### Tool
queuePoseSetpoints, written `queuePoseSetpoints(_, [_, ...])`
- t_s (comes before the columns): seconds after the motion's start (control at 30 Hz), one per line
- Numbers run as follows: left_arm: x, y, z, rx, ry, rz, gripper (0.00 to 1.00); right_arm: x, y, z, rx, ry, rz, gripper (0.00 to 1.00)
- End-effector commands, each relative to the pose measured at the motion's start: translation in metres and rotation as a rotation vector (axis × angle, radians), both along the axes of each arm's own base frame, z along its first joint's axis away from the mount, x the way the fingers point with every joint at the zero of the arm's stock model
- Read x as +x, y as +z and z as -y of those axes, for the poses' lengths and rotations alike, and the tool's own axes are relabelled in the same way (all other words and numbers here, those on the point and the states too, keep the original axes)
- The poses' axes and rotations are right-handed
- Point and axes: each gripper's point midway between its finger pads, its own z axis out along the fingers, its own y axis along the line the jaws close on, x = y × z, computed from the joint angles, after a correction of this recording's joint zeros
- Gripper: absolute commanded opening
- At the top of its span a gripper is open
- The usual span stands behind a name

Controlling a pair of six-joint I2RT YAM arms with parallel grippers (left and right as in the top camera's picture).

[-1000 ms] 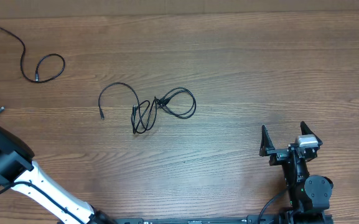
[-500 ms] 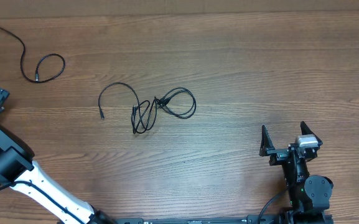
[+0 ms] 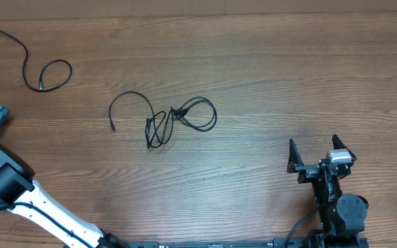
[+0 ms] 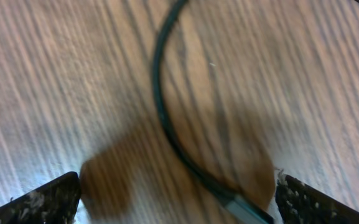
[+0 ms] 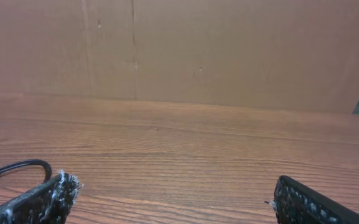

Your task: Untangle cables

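Wood-grain counter (image 3: pixel 287 76), pretty bare. The cables (image 3: pixel 174 114) sit in a small black tangle a bit toward 9 o'clock from the middle, with one strand (image 3: pixel 126 94) curling off on its 9 o'clock side. Way out at 10 o'clock there's a separate loose cord (image 3: pixel 69 74), looped once and trailing to the counter's edge.

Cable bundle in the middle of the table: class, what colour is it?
The cable bundle is black, clearest in the overhead view.
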Motion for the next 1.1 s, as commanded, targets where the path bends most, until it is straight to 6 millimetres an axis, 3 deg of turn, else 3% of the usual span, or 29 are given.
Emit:
queuePoseSetpoints(0.0, [-0.006,-0.013,0.002,-0.021,-0.009,-0.016,0.89,0.000,-0.002,0.003,-0.001,-0.016,0.004,1.00])
queuePoseSetpoints(0.37, [0.000,-0.045,0.015,-0.096,-0.040,-0.013,0.31,0.000,-0.002,0.003,-0.001,-0.016,0.004,1.00])
queuePoseSetpoints(0.47, [0.003,-0.047,0.018,-0.100,-0.047,-0.014,0.04,0.000,-0.002,0.003,-0.001,-0.016,0.004,1.00])
queuePoseSetpoints(0.57, [0.019,-0.046,0.029,-0.132,-0.110,0.034,0.04,0.000,-0.002,0.003,-0.001,-0.016,0.004,1.00])
queuePoseSetpoints(0.67, [0.056,-0.037,0.053,-0.220,-0.229,0.197,0.04,0.000,-0.002,0.003,-0.001,-0.016,0.004,1.00])
queuePoseSetpoints(0.8, [0.110,0.000,0.084,-0.358,-0.313,0.475,0.04,0.000,-0.002,0.003,-0.001,-0.016,0.004,1.00])
queuePoseSetpoints(0.9, [0.137,0.036,0.091,-0.409,-0.326,0.607,0.04,0.000,-0.002,0.003,-0.001,-0.016,0.004,1.00])
queuePoseSetpoints(1.07, [0.153,0.076,0.089,-0.395,-0.355,0.648,0.04,0.000,-0.002,0.003,-0.001,-0.016,0.004,1.00])
